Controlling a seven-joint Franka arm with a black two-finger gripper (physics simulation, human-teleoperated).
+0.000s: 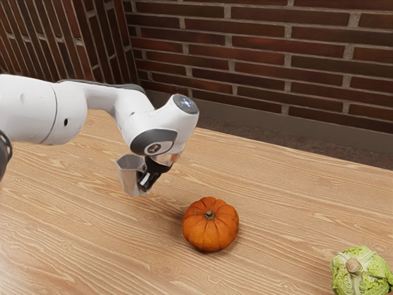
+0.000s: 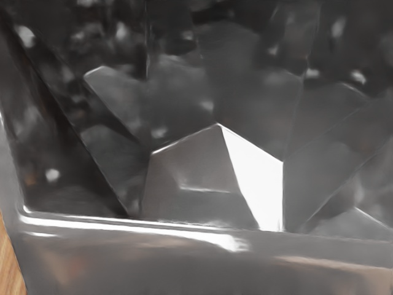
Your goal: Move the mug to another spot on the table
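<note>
**Q:** Where is the gripper, and what is it doing?

**A:** The black gripper [image 1: 150, 176] hangs left of centre in the exterior view. Its fingers appear pinched on the wall of a grey faceted mug [image 1: 130, 175], on the side toward the exterior view's right. In the wrist view, the mug's [image 2: 202, 178] shiny, angular inside sits directly under the hand.

**Q:** What lies around it?

**A:** An orange pumpkin [image 1: 210, 224] sits at lower centre and a green cabbage [image 1: 361, 271] in the bottom right corner, both on the wooden table [image 1: 295, 184].

**Q:** Which step is this?

**A:** Probably the carry. The mug looks tilted, though I cannot tell whether it has cleared the wood. Next, it needs bare table away from the pumpkin, an upright set-down, then release.
</note>
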